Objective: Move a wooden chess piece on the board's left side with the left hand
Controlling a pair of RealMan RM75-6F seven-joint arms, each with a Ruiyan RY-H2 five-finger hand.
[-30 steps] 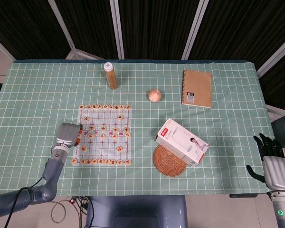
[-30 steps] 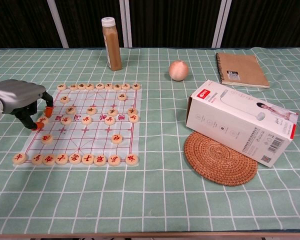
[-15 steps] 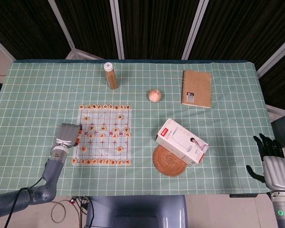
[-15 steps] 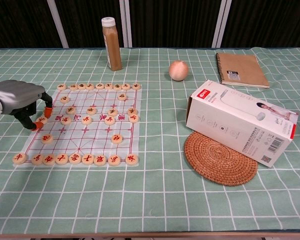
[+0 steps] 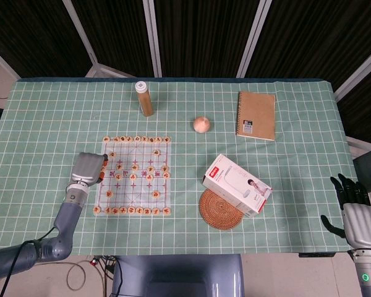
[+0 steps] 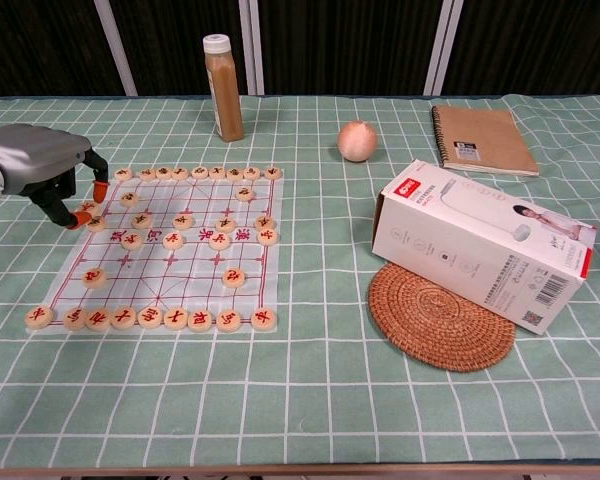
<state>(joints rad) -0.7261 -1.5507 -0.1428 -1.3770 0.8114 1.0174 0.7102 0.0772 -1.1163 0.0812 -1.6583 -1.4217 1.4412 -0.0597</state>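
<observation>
Chest view: left robot hand pinches a round wooden chess piece at the translucent red-lined board's left edge, apparently mid-move with release pending.

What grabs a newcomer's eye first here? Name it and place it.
The chess board, covered in round wooden pieces, lies left of centre on the green checked tablecloth, with the grey left hand at its left edge, orange-tipped fingers curled down. To the right, a white box lies partly on a woven coaster.
</observation>
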